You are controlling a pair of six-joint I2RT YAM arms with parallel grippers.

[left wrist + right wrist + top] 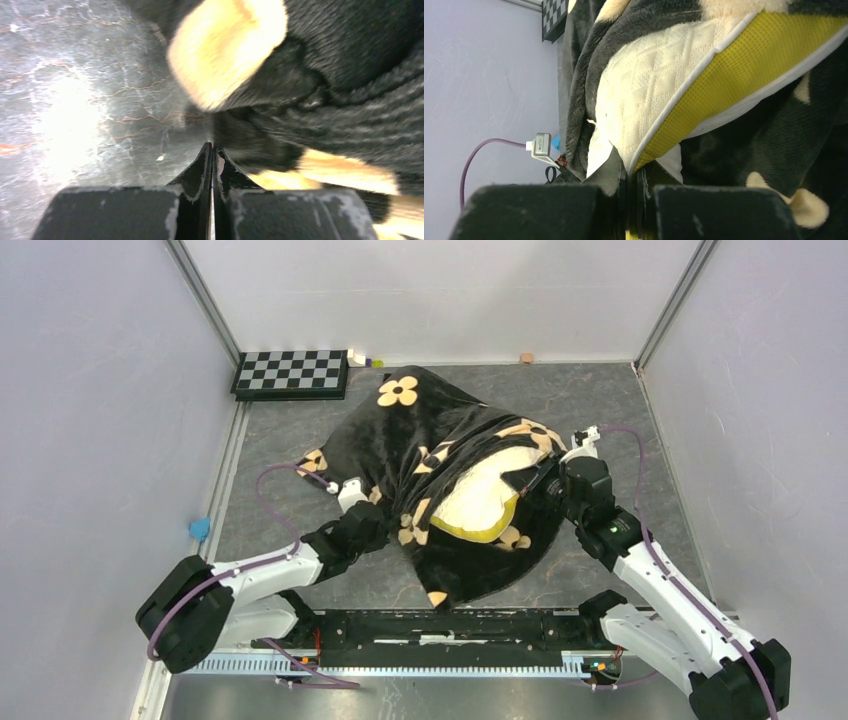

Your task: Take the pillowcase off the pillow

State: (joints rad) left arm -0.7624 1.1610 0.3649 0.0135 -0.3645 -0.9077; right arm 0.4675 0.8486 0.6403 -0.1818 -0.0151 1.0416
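The black plush pillowcase [440, 455] with tan flowers lies bunched in the middle of the table. The cream quilted pillow [480, 498] with its yellow trim sticks out of the opening on the right. My right gripper [548, 485] is shut on the pillow's trimmed edge. In the right wrist view the pillow's yellow trim [744, 70] runs down between the fingers of the right gripper [634, 172]. My left gripper [368, 518] is at the pillowcase's left edge. In the left wrist view this gripper [212, 146] is shut with nothing seen between the fingers, and blurred pillowcase fabric [350, 100] lies just past the tips.
A black-and-white checkerboard [292, 373] lies at the back left. Small blocks [526, 358] sit along the back wall and a blue object [200, 528] by the left wall. Grey walls enclose the table [620, 410] on three sides.
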